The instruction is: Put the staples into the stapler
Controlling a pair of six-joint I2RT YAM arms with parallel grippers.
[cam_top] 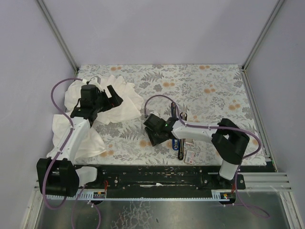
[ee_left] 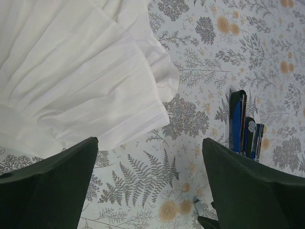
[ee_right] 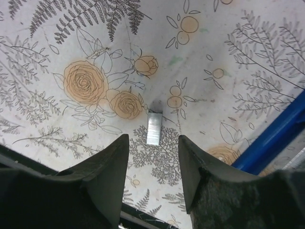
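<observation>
The short silvery staple strip (ee_right: 154,128) lies flat on the floral mat, just ahead of my right gripper (ee_right: 153,143), which is open and empty with the strip lined up between its fingertips. The strip also shows small in the left wrist view (ee_left: 199,207). The blue and black stapler (cam_top: 176,144) lies to the right of that gripper, partly under the right arm; its blue edge shows in the right wrist view (ee_right: 276,136) and it shows in the left wrist view (ee_left: 243,124). The small white box with a red label (cam_top: 190,156) lies near the stapler. My left gripper (cam_top: 110,98) is open and empty above the mat (ee_left: 150,143).
A large white cloth (cam_top: 124,98) lies crumpled at the left of the mat, under and around the left arm; it fills the upper left of the left wrist view (ee_left: 81,71). A black rail (cam_top: 157,174) runs along the mat's near edge. Walls enclose the table.
</observation>
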